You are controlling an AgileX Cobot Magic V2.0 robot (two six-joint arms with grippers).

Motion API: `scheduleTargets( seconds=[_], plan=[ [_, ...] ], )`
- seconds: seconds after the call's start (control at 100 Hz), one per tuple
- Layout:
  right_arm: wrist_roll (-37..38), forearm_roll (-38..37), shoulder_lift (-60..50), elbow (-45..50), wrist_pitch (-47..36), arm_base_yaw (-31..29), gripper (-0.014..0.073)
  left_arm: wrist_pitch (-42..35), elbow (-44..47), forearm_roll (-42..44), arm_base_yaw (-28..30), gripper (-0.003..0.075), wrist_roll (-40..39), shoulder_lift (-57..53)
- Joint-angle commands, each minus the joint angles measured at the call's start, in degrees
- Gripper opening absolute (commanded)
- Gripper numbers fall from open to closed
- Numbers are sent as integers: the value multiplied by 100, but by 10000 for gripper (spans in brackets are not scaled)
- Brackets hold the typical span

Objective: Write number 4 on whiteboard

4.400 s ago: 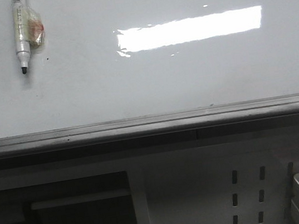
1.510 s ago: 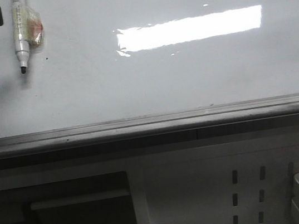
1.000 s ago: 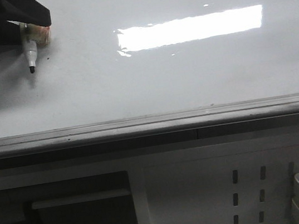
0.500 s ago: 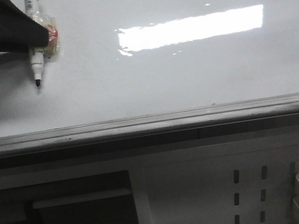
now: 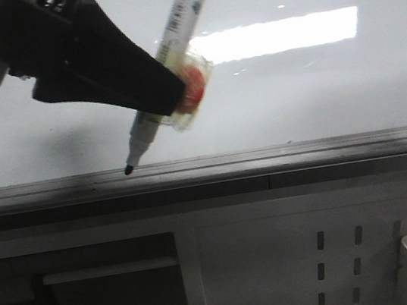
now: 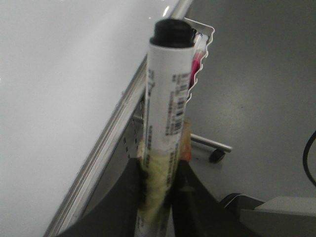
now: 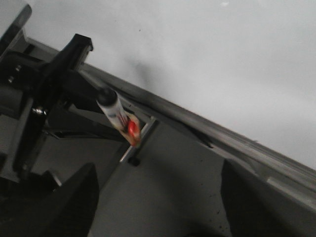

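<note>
Lifted off the whiteboard [image 5: 318, 97], marker [image 5: 169, 73] clamped in left gripper [image 5: 168, 96]; label unreadable.

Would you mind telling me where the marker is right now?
In the front view the marker is left of centre, clamped in the left gripper and tilted, its black tip down by the grey ledge of the whiteboard.
</note>
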Motion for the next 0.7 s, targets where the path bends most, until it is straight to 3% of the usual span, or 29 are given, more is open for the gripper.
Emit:
scheduleTargets(
  seconds=[0.0, 0.28, 0.69],
  plan=[
    [-136, 415, 292, -520, 619, -6, 468, -572, -167, 165, -505, -21, 16, -174],
    [-63, 335, 959, -1079, 1188, 418, 468, -1307, -252, 328, -1183, -21, 16, -112],
    [42, 148, 1214, -1144, 464, 1363, 468, -1366, -416, 373, -1180, -20, 16, -104]
  ],
)
